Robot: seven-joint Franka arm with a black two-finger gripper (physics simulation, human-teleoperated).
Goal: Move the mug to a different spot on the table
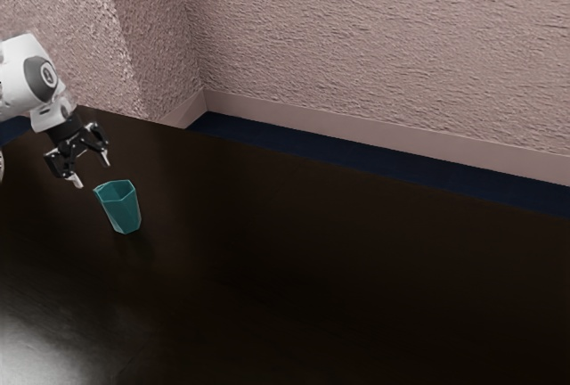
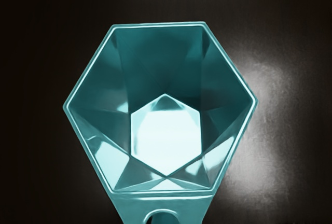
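Note:
A teal mug (image 1: pixel 118 205) with faceted, six-sided walls stands upright on the dark table (image 1: pixel 321 269) near the exterior view's left. My gripper (image 1: pixel 90 172) hangs open just above and to the left of its rim, not touching it. In the wrist view I look straight down into the mug (image 2: pixel 161 125); it is empty, with a pale hexagonal bottom, and its handle (image 2: pixel 163 214) pokes out at the picture's lower edge.
The dark glossy table stretches far to the exterior view's right and front. A rough pink wall (image 1: pixel 374 37) with a pale baseboard and a dark blue floor strip (image 1: pixel 383 160) runs behind the table's back edge.

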